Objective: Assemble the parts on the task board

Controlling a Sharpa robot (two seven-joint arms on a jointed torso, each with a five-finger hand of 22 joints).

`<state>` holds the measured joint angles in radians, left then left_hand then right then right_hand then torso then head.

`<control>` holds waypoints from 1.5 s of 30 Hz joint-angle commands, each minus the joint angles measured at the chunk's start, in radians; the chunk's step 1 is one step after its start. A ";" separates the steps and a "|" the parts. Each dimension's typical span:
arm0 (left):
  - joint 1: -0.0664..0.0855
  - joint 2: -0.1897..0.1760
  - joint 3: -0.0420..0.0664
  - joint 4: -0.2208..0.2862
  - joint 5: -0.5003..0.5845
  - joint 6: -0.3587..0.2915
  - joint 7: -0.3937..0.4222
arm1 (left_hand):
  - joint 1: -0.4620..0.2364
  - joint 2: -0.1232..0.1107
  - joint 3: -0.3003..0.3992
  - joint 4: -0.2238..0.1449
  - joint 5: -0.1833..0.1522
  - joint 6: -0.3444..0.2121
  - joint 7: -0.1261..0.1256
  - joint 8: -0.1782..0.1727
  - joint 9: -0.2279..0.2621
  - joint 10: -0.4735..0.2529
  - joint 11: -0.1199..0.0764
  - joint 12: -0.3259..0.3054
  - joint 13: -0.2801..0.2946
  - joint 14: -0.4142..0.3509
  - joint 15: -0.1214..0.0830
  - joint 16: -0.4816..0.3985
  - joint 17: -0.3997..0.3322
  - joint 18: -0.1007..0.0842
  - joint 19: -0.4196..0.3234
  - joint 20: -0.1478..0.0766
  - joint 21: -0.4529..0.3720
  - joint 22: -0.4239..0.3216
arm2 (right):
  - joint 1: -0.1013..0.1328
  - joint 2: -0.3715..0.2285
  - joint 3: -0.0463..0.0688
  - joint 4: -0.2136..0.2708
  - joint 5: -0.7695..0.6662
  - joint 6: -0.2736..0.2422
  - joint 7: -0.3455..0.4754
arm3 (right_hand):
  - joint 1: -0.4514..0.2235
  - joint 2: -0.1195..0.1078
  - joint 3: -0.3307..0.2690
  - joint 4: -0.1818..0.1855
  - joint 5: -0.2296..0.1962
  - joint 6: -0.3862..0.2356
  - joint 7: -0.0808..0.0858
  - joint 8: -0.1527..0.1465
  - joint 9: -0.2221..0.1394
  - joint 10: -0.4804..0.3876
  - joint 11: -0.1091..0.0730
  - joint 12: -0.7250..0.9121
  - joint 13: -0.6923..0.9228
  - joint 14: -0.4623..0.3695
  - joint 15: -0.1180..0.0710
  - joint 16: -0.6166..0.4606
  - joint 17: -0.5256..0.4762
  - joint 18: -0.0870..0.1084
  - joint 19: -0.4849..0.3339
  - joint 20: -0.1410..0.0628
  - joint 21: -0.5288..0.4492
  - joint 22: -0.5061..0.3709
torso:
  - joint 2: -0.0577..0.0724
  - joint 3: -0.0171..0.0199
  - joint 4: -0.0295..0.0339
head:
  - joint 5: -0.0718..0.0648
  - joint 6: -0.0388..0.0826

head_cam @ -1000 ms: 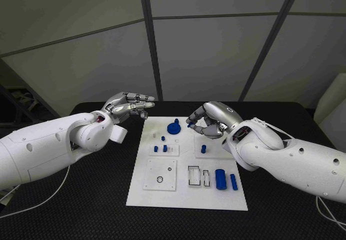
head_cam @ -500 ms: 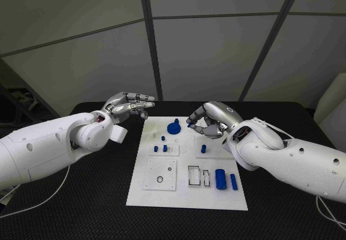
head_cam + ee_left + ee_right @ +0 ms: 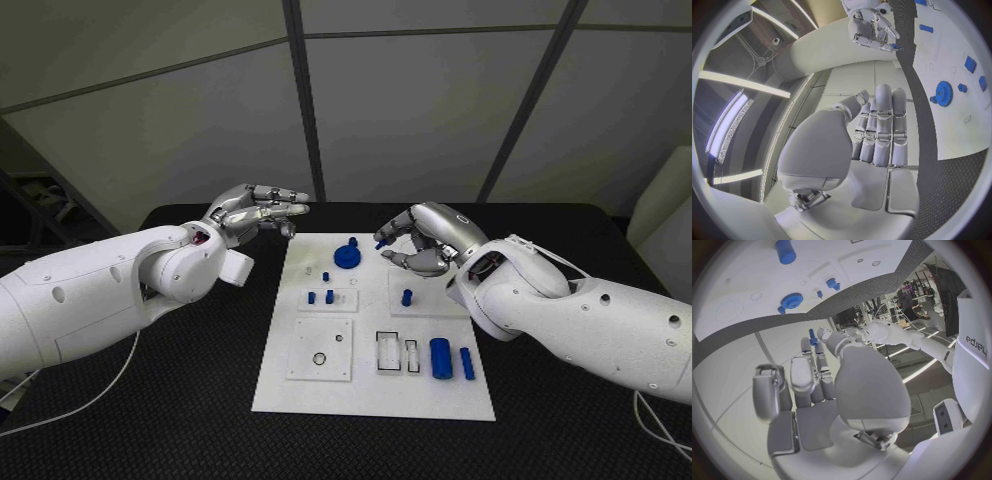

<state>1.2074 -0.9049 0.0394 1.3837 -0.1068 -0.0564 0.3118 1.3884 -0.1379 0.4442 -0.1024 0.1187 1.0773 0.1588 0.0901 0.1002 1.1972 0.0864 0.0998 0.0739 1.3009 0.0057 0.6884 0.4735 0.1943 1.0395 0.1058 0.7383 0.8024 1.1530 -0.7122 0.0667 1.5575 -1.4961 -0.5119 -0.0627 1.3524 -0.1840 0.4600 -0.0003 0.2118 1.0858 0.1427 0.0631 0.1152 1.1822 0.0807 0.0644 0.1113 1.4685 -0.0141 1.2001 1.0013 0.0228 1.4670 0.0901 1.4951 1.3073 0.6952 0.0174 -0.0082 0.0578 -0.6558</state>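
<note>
While the small blue peg (image 3: 381, 244) clings to the fingertips of the right robot hand (image 3: 417, 243) as the thumb opens away from it, it hangs above the far end of the white rectangular task board (image 3: 372, 395), just right of the blue toothed gear (image 3: 348, 256) standing there. In the right wrist view the peg (image 3: 811, 333) pokes out past the fingertips, long axis roughly in line with the fingers; from the head view I can't tell how close to vertical it is. The key relation: the board's seats lie below and toward the robot from the peg, but my guess is the next move is the hand opening further and letting the peg go onto the board. Right robot hand is clearly the nearer one, it's already over the board. Left robot hand (image 3: 261, 212) hovers off the board's far left corner over the black tabletop (image 3: 188, 400), fingers straight and close together, holding nothing. Other blue parts: small pegs (image 3: 327, 296) mid-board, one short peg (image 3: 407, 296) on the right-hand plate, two blue cylinders (image 3: 450, 359) near the right front edge.
</note>
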 commanded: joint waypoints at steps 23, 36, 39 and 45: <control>0.001 0.002 0.001 -0.010 0.019 -0.044 0.032 | -0.017 0.005 0.016 -0.021 -0.003 -0.036 0.024 -0.024 -0.016 -0.052 0.043 -0.029 -0.011 -0.233 0.068 -0.292 -0.135 -0.035 -0.220 0.044 -0.185 -0.082 | 0.002 -0.002 0.000 -0.052 0.208 -0.006 0.124 | 0.052 -0.015 -0.143 0.088 -0.011 -0.030 0.027 0.000 -0.043 -0.124 0.061 -0.001 -0.046 -0.387 0.099 -0.888 -0.706 0.153 -0.508 0.088 -1.120 -0.707 | -0.002 0.0001 0.0002 | -0.005 0.011; 0.002 0.004 0.001 -0.022 0.051 -0.072 0.050 | -0.052 -0.005 -0.001 -0.017 -0.009 -0.075 0.029 -0.021 -0.034 -0.116 0.067 -0.023 -0.012 -0.374 0.146 -0.609 -0.334 -0.021 -0.402 0.151 -0.545 -0.348 | 0.002 0.004 0.000 -0.078 0.299 0.018 0.164 | 0.090 -0.003 -0.216 0.145 -0.004 -0.071 0.043 0.000 -0.051 -0.171 0.089 -0.001 -0.049 -0.433 0.148 -1.112 -0.894 0.157 -0.490 0.144 -1.365 -0.939 | -0.001 -0.0012 -0.0002 | -0.009 0.023; 0.002 0.004 0.001 -0.023 0.059 -0.083 0.056 | -0.063 -0.007 -0.048 -0.006 -0.011 -0.084 0.027 -0.022 -0.035 -0.136 0.064 -0.023 -0.012 -0.392 0.144 -0.626 -0.365 -0.011 -0.407 0.165 -0.581 -0.381 | 0.002 0.008 0.000 -0.086 0.316 0.024 0.171 | 0.094 -0.004 -0.222 0.156 -0.003 -0.083 0.041 -0.001 -0.052 -0.180 0.095 -0.002 -0.049 -0.439 0.153 -1.134 -0.918 0.156 -0.495 0.148 -1.395 -0.968 | -0.001 -0.0015 -0.0010 | -0.009 0.025; 0.002 0.001 0.001 -0.025 0.074 -0.117 0.069 | -0.052 0.009 -0.154 0.010 -0.028 -0.115 0.020 -0.023 -0.035 -0.205 0.060 -0.023 -0.011 -0.521 0.139 -0.632 -0.414 -0.017 -0.515 0.183 -0.651 -0.471 | 0.002 0.011 0.000 -0.097 0.338 0.026 0.178 | 0.102 -0.010 -0.234 0.180 -0.001 -0.097 0.040 -0.001 -0.052 -0.207 0.107 -0.004 -0.050 -0.463 0.168 -1.140 -0.939 0.152 -0.549 0.163 -1.436 -1.033 | 0.002 -0.0015 0.0013 | -0.011 0.030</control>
<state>1.2074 -0.9026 0.0394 1.3594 -0.0591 -0.1359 0.3464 1.3294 -0.1440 0.3076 -0.0942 0.0952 0.9724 0.1794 0.0672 0.0664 1.0045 0.1465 0.0734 0.0629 0.8085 0.1466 0.0619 0.0635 0.2009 0.5443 0.2867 0.0964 0.3474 1.1533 -0.7020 0.0663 1.4630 -1.1996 -0.4971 0.0874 1.4423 -0.1943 0.2279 0.1719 0.2067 0.9957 0.1820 0.0633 0.0644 0.9840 0.1856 0.0643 0.0624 1.0144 0.1506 0.0636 0.0633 0.1712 0.9360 0.2513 0.0615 0.2901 0.6940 0.0151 -0.0087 0.0472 -0.6260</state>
